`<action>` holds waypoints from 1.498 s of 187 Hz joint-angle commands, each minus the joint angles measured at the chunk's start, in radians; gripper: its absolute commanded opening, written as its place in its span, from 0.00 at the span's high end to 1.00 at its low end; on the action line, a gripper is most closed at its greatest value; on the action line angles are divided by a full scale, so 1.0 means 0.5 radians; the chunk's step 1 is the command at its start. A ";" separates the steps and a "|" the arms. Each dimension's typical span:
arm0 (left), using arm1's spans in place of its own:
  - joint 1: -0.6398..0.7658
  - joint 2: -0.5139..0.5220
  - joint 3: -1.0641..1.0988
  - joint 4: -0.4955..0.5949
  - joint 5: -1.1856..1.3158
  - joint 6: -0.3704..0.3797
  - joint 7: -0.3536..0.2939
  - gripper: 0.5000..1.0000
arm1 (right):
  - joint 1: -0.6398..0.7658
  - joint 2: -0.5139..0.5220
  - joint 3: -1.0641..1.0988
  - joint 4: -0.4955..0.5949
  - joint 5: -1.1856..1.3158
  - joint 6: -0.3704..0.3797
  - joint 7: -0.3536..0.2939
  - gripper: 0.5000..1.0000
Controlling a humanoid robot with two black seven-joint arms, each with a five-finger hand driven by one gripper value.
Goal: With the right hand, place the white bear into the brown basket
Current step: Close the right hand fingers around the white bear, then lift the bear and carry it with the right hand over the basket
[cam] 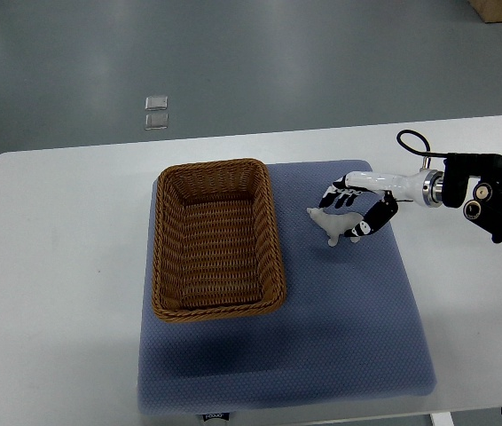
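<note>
One bare brown basket

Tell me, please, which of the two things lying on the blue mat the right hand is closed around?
The white bear. The right hand curls its fingers around it on the blue mat, right of the brown basket, which sits apart, untouched and empty.

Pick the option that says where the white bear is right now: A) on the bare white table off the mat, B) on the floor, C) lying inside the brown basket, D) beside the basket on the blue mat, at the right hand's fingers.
D: the white bear is over the blue mat, right of the brown basket, with the right hand curled around it.
</note>
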 commanded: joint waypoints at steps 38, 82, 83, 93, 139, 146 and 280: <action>0.000 0.000 0.000 0.001 0.001 0.000 0.000 0.00 | -0.003 0.000 -0.003 0.000 0.000 0.011 0.000 0.70; 0.000 0.000 0.000 0.001 0.001 0.000 0.000 0.00 | 0.000 0.000 -0.003 0.003 0.000 0.014 0.006 0.92; 0.000 0.000 0.000 0.001 0.001 0.000 0.000 0.00 | 0.000 0.000 -0.003 0.003 0.000 0.014 0.006 0.92; 0.000 0.000 0.000 -0.002 -0.002 0.000 0.000 0.00 | 0.000 0.000 -0.003 0.003 0.003 0.014 0.006 1.00; 0.000 0.000 0.000 0.001 0.001 0.000 0.000 0.00 | 0.003 -0.003 0.000 0.003 0.003 0.011 0.009 1.00; 0.000 0.000 0.000 0.001 0.001 0.000 0.000 0.00 | 0.003 0.000 0.000 0.003 0.003 0.011 0.012 1.00; 0.000 0.000 0.000 -0.002 0.001 0.000 0.000 0.00 | 0.359 0.209 0.028 0.015 0.031 -0.047 0.138 1.00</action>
